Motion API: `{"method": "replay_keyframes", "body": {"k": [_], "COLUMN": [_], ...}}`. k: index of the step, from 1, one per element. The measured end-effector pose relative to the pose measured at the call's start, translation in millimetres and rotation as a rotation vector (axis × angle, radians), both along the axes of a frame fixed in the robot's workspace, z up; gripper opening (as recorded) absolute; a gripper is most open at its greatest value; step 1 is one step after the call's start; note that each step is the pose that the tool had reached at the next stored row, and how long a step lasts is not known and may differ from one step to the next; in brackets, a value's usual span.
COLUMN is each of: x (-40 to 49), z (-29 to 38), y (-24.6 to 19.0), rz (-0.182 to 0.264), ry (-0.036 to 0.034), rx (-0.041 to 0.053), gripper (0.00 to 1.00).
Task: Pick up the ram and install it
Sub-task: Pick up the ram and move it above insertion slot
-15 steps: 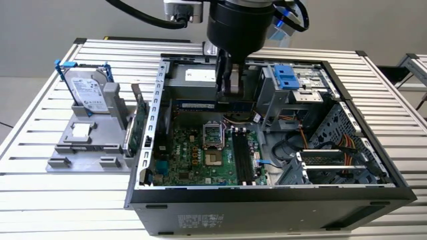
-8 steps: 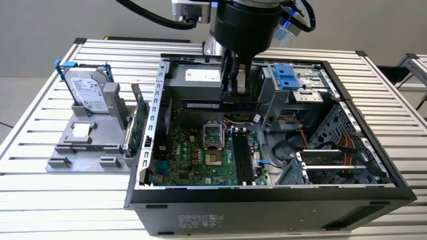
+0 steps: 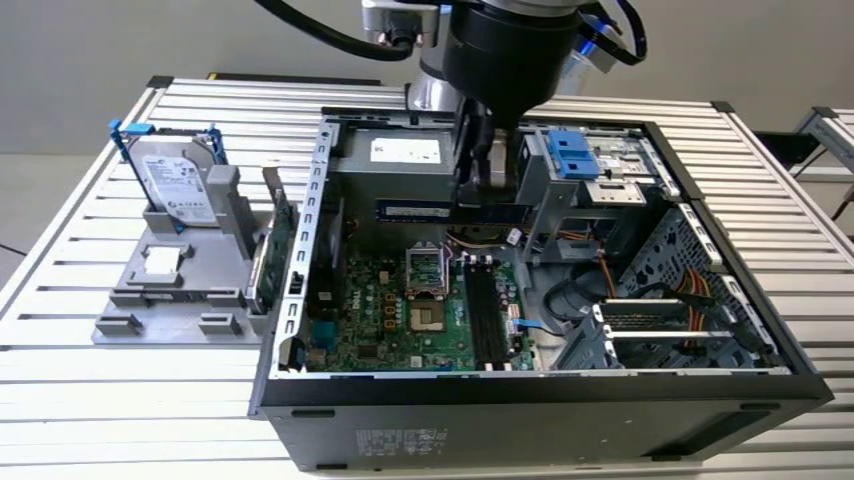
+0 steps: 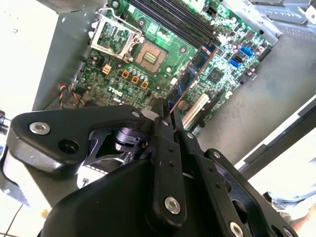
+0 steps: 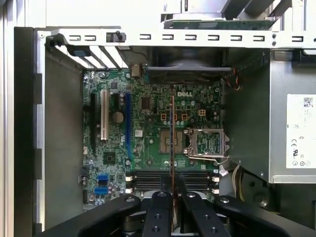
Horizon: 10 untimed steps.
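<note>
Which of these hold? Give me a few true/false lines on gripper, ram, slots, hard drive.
1. The gripper is shut on the ram. True.
2. The ram is seated in the memory slots. False: it is held in the air above the motherboard, apart from the slots.
3. The hard drive sits inside the case. False: it stands on the grey fixture outside it, at the exterior view's left.
4. The processor socket has no cooler on it. True.

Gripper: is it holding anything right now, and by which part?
Yes. The gripper is shut on the ram, pinching its flat faces at the upper long edge, with the stick hanging roughly level above the motherboard.
</note>
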<state>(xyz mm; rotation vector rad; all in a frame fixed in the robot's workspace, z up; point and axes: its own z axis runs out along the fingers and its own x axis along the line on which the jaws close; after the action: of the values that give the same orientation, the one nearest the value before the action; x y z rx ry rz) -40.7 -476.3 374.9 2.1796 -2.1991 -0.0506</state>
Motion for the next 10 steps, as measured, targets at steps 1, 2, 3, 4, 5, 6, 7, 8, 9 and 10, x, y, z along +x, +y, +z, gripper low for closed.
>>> {"method": "replay_keyframes", "body": {"k": [1,2,3,4,5,6,7,8,9,10], "x": [1.2,2.4,3.5,4.7,5.9,7.3,8.7,10.1,11.5,13.2], "z": [0.0,0.0,0.0,0.0,0.0,0.0,0.0,0.0,0.0,0.0], "y": [0.0,0.0,0.0,0.0,0.0,0.0,0.2,0.5,0.7,1.1], "rz": [0.0,0.0,0.0,0.0,0.0,0.0,0.0,0.0,0.0,0.0], "ry": [0.0,0.0,0.0001,0.0,0.0,0.0,0.0,0.0,0.0,0.0], "rx": [0.0,0.0,0.0,0.0,0.0,0.0,0.0,0.0,0.0001,0.0], "gripper": [0.0,0.0,0.0,0.0,0.0,0.0,0.0,0.0,0.0,0.0]}}
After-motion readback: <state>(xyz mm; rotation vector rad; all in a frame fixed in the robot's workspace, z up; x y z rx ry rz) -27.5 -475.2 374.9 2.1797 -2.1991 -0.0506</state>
